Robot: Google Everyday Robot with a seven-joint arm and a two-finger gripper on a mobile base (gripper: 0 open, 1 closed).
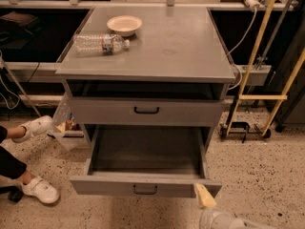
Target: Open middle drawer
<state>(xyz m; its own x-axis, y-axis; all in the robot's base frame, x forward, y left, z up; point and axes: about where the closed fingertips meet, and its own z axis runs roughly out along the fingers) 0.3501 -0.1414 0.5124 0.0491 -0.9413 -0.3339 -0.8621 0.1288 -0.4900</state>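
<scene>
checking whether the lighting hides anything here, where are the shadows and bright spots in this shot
Camera view: light comes from above, so the cabinet top is evenly lit with a faint sheen. The gap just under it is in deep shadow. The open drawer is dimmer towards the back, though its grey floor still shows. The tool is well lit at the bottom edge, by the drawer's front corner.
</scene>
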